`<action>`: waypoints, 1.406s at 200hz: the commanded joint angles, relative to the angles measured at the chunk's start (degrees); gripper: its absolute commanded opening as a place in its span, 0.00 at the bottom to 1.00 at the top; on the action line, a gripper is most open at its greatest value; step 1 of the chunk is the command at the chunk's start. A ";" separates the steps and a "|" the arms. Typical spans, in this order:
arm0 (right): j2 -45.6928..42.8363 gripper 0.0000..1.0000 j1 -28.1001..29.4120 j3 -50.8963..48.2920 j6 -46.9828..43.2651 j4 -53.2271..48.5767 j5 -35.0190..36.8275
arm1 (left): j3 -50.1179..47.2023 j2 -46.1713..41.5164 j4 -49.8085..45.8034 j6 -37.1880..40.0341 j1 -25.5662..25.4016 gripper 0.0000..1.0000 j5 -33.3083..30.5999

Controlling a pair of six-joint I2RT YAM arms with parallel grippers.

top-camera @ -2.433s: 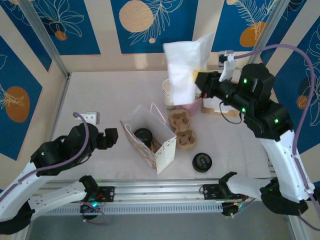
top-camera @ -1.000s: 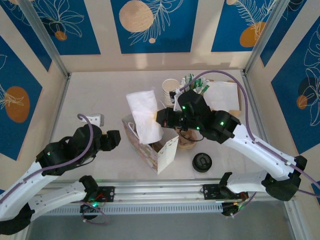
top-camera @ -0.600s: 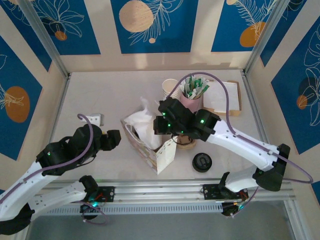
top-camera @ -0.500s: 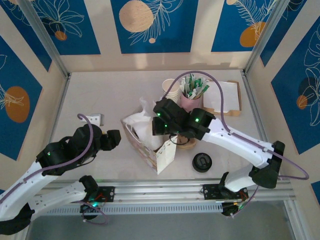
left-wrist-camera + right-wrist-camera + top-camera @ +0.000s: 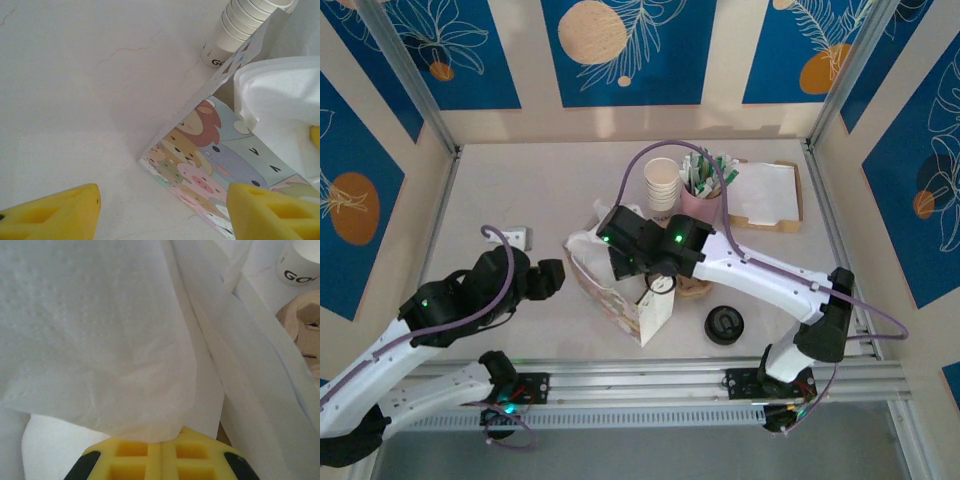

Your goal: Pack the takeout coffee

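The left gripper point(image 5: 160, 212) stands wide open with nothing between its jaws, well above the table point(image 5: 520, 180). It is just left of the bag point(image 5: 210, 160) and clear of it. The bag, printed with cartoon animals, stands mid-table. The right gripper point(image 5: 161, 447) is pinched tight on a white napkin point(image 5: 100, 340). Its arm reaches across from the right to the bag's mouth, and the napkin billows over the opening. Where the coffee sits cannot be told, because napkin and arm cover the bag's inside. Right of the bag, a black lid point(image 5: 724, 324) lies flat on the table. A brown carrier point(image 5: 697, 288) lies just beside the bag, partly under the right arm. Farther back stands a stack of cups point(image 5: 662, 183), close beside a pink cup point(image 5: 703, 207) stuffed with sticks. A tray point(image 5: 767, 222) holding white paper lies to the right of the pink cup.
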 commanded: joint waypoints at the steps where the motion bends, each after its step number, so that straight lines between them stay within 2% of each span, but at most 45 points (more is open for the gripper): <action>1: 1.46 0.09 1.25 3.32 -1.08 -5.00 3.17 | -0.35 -0.39 -0.18 1.05 0.42 0.68 -0.96; 10: 1.24 0.17 1.94 3.58 -0.72 -5.00 4.18 | -0.44 -0.57 -0.44 1.05 0.41 0.68 -1.07; 38: -1.11 0.33 4.33 3.78 -2.34 -0.09 4.08 | -0.29 -1.32 -1.48 1.04 0.42 0.69 -1.63; 82: -5.42 0.45 5.80 6.99 -2.56 2.36 7.43 | 1.92 -1.57 -3.22 2.66 0.38 0.73 -3.92; 96: -8.48 0.56 6.26 4.92 -3.53 6.77 6.86 | 2.82 -1.28 -3.54 3.45 0.42 0.75 -4.78; 112: -11.98 0.60 6.26 1.19 -5.38 13.19 5.02 | 3.33 -0.87 -3.19 4.15 0.42 0.75 -5.28; 130: -13.58 0.61 5.59 -0.14 -5.43 15.80 4.82 | 3.77 -0.20 -2.62 4.73 0.42 0.76 -5.02; 171: -12.24 0.57 1.45 -2.20 -0.08 11.96 2.14 | 3.49 0.57 -1.09 4.83 0.42 0.76 -4.02; 215: -12.47 0.57 1.30 -0.20 -1.04 12.02 2.02 | 4.19 2.37 -0.59 5.51 0.36 0.76 -3.39; 242: -13.59 0.58 1.99 2.29 -4.65 14.76 1.96 | 5.48 3.95 -0.45 7.85 0.41 0.77 -3.21; 281: -17.00 0.63 2.36 6.34 -13.58 19.25 6.14 | 13.44 7.22 -0.92 16.51 0.42 0.88 -7.44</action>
